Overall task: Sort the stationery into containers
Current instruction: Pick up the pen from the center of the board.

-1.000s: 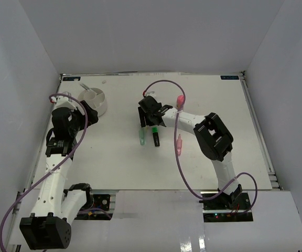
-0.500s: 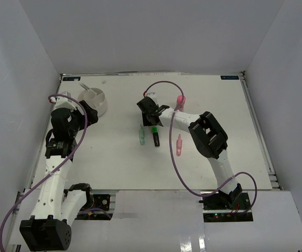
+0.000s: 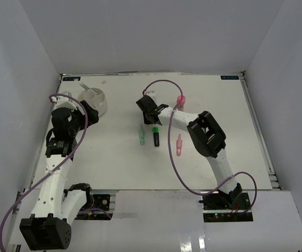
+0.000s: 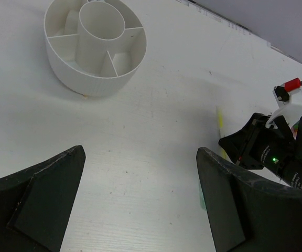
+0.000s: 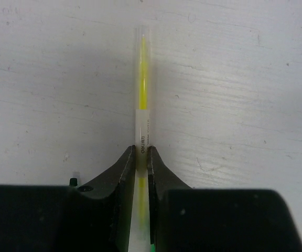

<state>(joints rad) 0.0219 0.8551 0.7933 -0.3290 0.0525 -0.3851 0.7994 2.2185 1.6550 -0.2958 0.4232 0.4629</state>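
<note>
Thin yellow pen pinched on the tabletop, with the other stationery lying loose and the organiser cup standing apart.
The thin yellow pen (image 5: 143, 73) has a clear barrel with a yellow core. It lies flat, pointing to 12 o'clock in the wrist view, with its near part clamped between the right gripper (image 5: 142, 153) fingers. The white organiser cup (image 3: 94, 101) is round and low, with a central tube and radial divider walls, and stands upright at 10 o'clock on the table. Near the centre lie a pale green marker (image 3: 141, 137) and, just at its 3 o'clock, a green-capped black marker (image 3: 155, 137). Both run 12 to 6. A pink marker (image 3: 179, 145) lies further toward 3 o'clock, and a pink tube (image 3: 181, 100) sits at 1 o'clock.
</note>
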